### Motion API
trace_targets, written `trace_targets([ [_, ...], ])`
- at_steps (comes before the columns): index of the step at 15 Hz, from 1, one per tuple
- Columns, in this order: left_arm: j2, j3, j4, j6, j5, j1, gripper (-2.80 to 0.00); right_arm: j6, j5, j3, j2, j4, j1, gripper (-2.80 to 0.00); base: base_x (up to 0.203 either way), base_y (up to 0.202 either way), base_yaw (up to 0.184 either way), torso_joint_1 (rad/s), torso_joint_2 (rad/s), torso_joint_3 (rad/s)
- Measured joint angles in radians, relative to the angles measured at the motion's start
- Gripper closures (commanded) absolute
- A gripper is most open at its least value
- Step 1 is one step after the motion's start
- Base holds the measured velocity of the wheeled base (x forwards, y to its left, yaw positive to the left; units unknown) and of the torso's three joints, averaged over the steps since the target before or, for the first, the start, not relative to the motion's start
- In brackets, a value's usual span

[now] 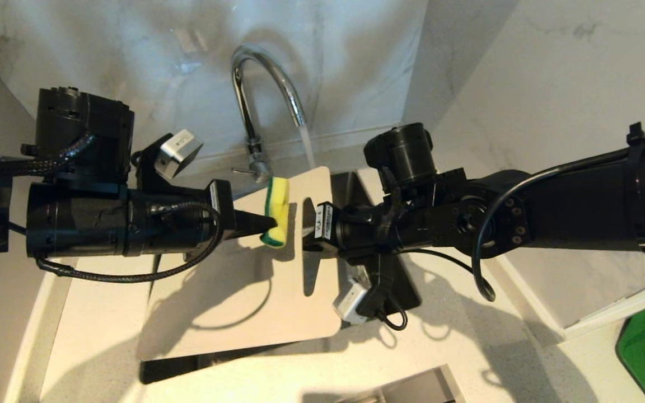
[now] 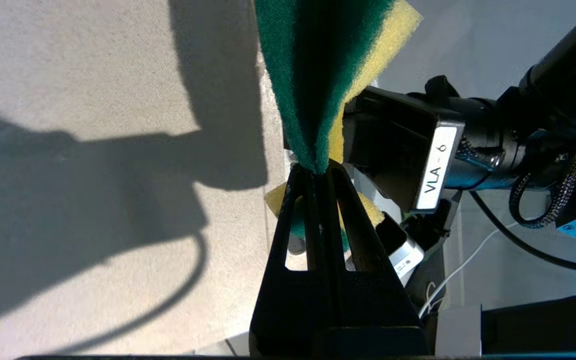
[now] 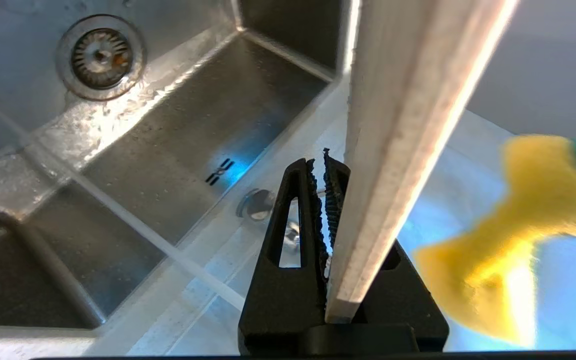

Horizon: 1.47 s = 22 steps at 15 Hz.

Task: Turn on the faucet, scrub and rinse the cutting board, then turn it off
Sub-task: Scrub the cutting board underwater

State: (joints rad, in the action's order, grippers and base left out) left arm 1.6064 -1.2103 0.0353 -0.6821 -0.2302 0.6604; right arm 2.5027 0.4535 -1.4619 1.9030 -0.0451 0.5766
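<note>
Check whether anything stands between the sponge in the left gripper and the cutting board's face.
Nothing visible does. The yellow-and-green sponge, pinched in the left gripper, sits over the cream-white plastic cutting board, which the right gripper holds.

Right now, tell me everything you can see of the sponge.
The sponge is yellow foam with a green scouring layer, pinched at its middle so it flares at both ends. The shut left gripper holds it over the cutting board, near the handle-slot end; contact with the board cannot be told. It stands on edge beside the water stream.
</note>
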Motion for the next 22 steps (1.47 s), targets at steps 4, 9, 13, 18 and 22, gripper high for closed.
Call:
trace_targets([
  [4,-0.001,-0.004,-0.002,-0.001,-0.004,-0.013,0.00,-0.015,0.007,-0.010,-0.021,0.000,-0.005,0.00,0.000,0.000,0.000,0.000,0.00,0.000],
  [9,-0.007,-0.005,-0.013,-0.014,-0.094,-0.063,0.00,-0.023,0.047,-0.012,-0.057,0.001,-0.004,0.00,0.000,0.000,0.000,0.000,0.00,0.000],
  [13,0.012,0.002,-0.011,-0.016,-0.098,-0.076,0.00,-0.031,0.047,-0.033,-0.067,0.000,-0.003,0.00,0.000,0.000,0.000,0.000,0.00,0.000],
  [18,0.024,0.027,-0.006,-0.016,-0.096,-0.075,0.00,-0.031,0.045,-0.045,-0.068,-0.004,-0.003,0.00,0.000,0.000,0.000,0.000,0.00,0.000],
  [22,0.030,0.035,-0.011,-0.013,-0.099,-0.124,0.00,-0.031,0.045,-0.045,-0.069,0.001,-0.004,0.00,0.000,0.000,0.000,0.000,0.00,0.000],
])
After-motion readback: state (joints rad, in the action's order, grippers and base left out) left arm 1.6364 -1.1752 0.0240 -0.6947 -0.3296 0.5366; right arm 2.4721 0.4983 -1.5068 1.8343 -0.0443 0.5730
